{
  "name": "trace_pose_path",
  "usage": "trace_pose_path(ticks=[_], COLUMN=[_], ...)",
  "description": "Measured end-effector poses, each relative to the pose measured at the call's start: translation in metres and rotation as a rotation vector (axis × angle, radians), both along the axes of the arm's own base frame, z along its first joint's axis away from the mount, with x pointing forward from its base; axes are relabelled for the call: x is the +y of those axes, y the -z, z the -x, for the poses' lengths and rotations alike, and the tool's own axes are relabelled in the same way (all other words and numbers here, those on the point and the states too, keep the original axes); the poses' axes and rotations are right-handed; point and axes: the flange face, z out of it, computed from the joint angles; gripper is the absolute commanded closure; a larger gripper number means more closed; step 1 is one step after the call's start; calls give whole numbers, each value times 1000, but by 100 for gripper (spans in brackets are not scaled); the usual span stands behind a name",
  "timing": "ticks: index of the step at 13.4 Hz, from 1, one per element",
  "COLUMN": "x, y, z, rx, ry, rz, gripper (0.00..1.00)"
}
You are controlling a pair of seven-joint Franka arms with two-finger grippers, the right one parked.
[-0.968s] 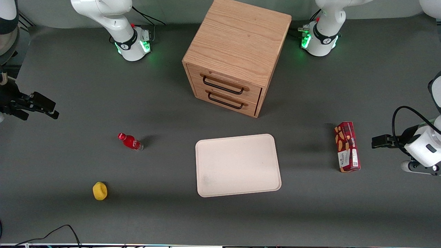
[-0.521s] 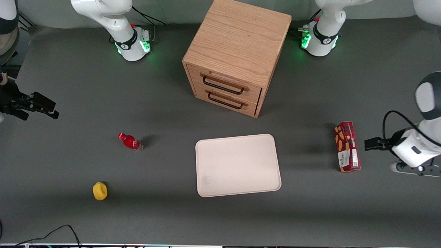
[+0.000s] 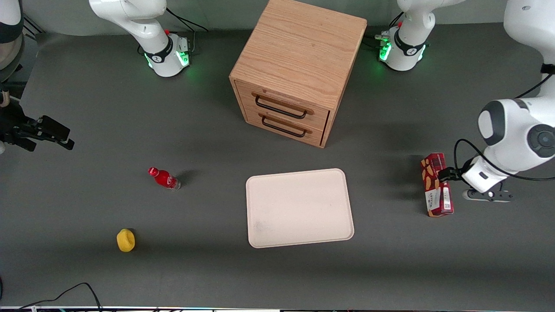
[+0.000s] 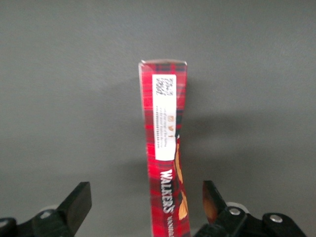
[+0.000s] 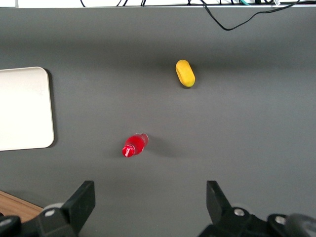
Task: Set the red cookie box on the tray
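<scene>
Tool (image 4: 145, 205) above red cookie box (image 3: 437, 184), fingers (image 4: 76, 202) spread wide, one on each side of the carton, not touching it. Box stands on its long narrow side on table (image 3: 86, 108) toward working arm's end, well apart from tray (image 3: 299, 208).

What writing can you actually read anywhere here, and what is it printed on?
"WALKERS": white lettering on the red cookie box, read from the wrist view.
The white label patch on the box: lines of small print and a code, too small to read.
In the front view, lettering on the box: too blurred to read.
Nothing readable on the tray.
The gripper is open, its fingers astride the box.
</scene>
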Motion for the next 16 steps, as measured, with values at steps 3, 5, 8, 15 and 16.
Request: trace_pose_path(ticks=[3, 5, 8, 15, 16], x=[-9, -9, -9, -127, -163], y=[16, 20, 20, -89, -120], z=[-1, -2, -3, -47, -53], rx=[-8, -13, -21, 15, 13], ry=[-10, -12, -15, -105, -134], rz=[9, 11, 11, 1, -1], gripper=[60, 100, 100, 100, 100])
